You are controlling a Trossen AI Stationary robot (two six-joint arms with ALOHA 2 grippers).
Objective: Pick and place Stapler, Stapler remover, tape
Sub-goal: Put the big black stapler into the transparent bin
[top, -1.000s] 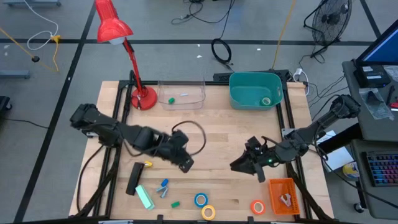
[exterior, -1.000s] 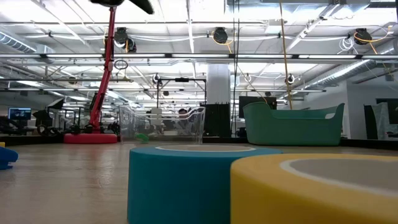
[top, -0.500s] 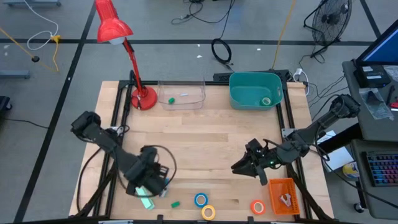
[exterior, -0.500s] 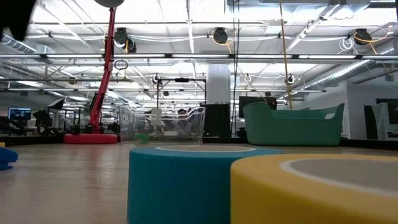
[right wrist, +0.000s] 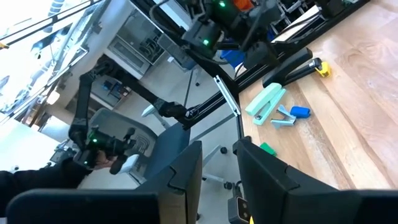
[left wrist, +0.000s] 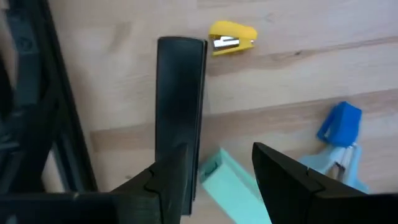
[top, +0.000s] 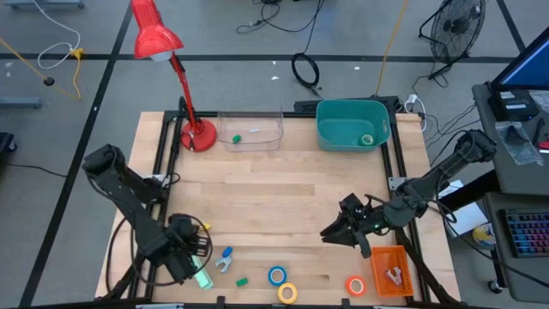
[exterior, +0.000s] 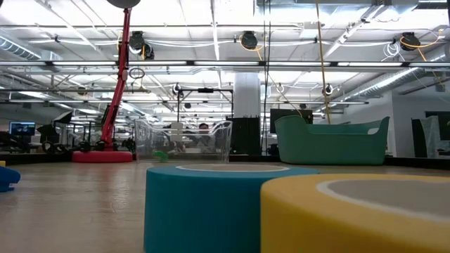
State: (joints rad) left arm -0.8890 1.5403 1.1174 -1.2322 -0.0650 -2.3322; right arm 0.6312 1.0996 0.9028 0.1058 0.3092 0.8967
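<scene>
Left gripper point(top: 190, 262) sat low at the front-left of the light wooden table point(top: 292, 184), directly over the mint-green stapler point(left wrist: 233, 186). Its fingers point(left wrist: 283, 180) stood apart with nothing between them; the stapler's end showed in the gap in the left wrist view. A long black stapler point(left wrist: 180, 106) lay just beside the mint one, with a small yellow stapler point(left wrist: 231, 36) at its far end. The blue staple remover point(top: 225, 258) lay near the left gripper, toward the table's middle, and a small green piece point(top: 242, 281) sat near it at the front edge.

Right gripper point(top: 333, 233) hung over the front-right of the table, well apart from the left one. Its fingers point(right wrist: 180, 168) stood a narrow gap apart, holding nothing.

Blue tape roll point(top: 276, 275) and yellow tape roll point(top: 287, 293) touched or nearly touched at the front edge. Orange tape roll point(top: 355, 285) lay just beside an orange rectangular bin point(top: 390, 270) at the front-right corner. A pale ring roll point(top: 367, 140) rested inside the teal plastic tub point(top: 352, 124) at the back-right. A clear plastic container point(top: 250, 129) stood at the back centre, next to the red desk lamp point(top: 176, 77).
</scene>
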